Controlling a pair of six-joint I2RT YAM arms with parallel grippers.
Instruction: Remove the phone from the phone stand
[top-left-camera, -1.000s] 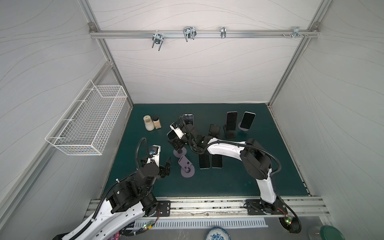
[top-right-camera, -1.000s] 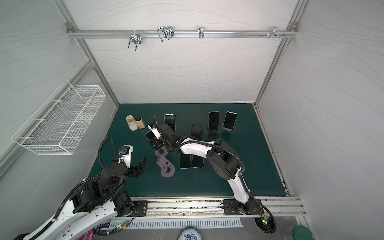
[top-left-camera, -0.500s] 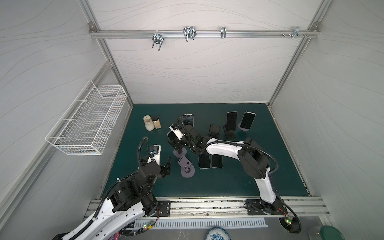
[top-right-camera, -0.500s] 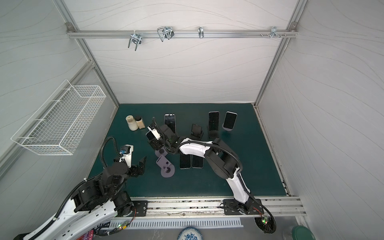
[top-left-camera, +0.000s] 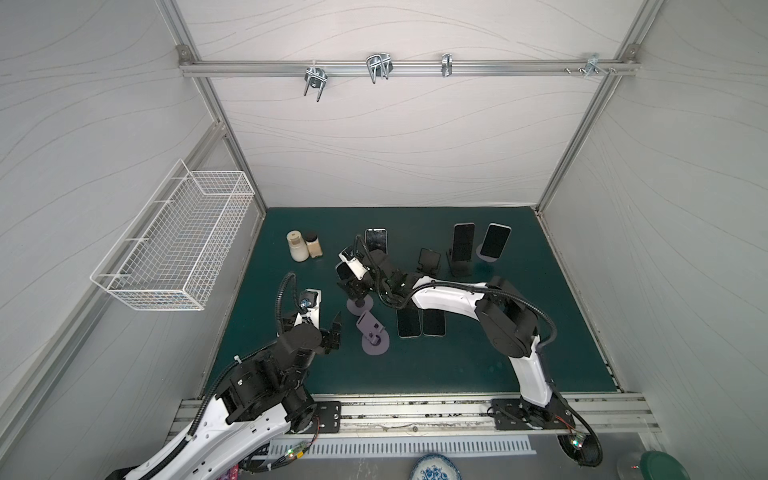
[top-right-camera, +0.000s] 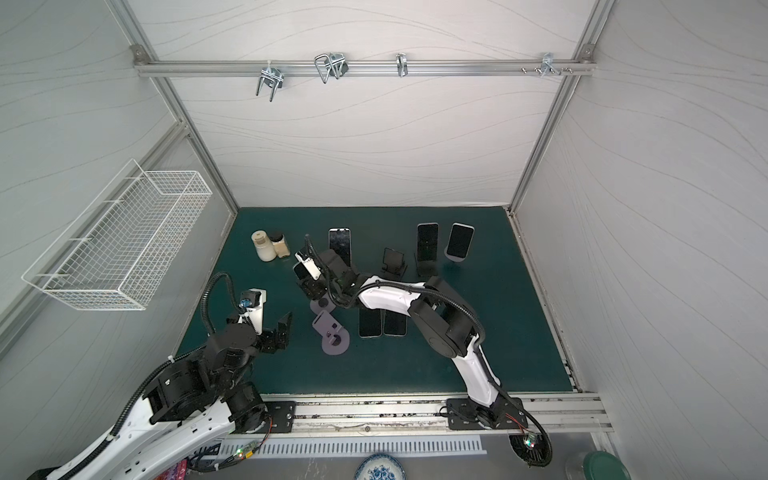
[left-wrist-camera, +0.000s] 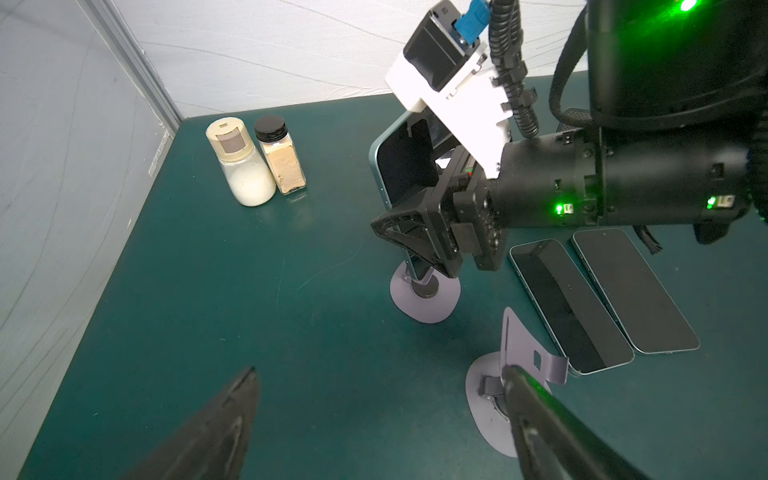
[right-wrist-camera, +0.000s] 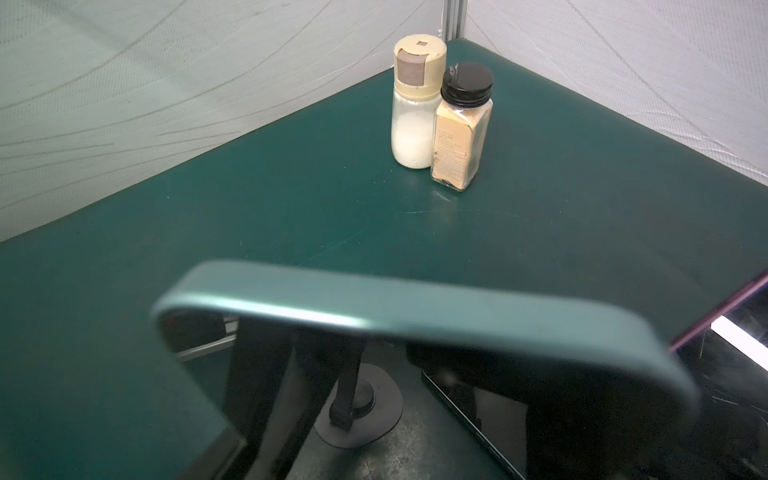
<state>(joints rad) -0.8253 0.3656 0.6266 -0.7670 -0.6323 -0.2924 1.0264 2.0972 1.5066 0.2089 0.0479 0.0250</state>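
**Step in hand: securing the phone for the lift.**

The right gripper (left-wrist-camera: 399, 195) reaches in level. The phone (left-wrist-camera: 390, 166) stands upright between its fingers, seated on the phone stand (left-wrist-camera: 428, 299), whose round base sits on the table (left-wrist-camera: 249, 270) directly below the gripper. Whether the pads are pressing the phone's edges cannot be told. The right wrist view shows the phone's top edge and the screen below it, close ahead of the camera.

The left gripper (left-wrist-camera: 378, 374) hangs open and empty, well above the table. An empty stand (left-wrist-camera: 521, 353) is just beside one of its fingers.

Recommended procedure:

1. Seat both pads squarely on the long edges before any lift. A grip on one corner would probably let the phone pivot.
2. Draw the phone upward along the stand's back rest, not outward. The lower lip should then release without tipping the light base.
3. Keep clear of the two flat phones (left-wrist-camera: 569, 307) lying below the gripper's wrist, and of the second upright phone (right-wrist-camera: 744, 324) close beside the gripper.
4. If the base rises, the left gripper looks near enough to pin it.
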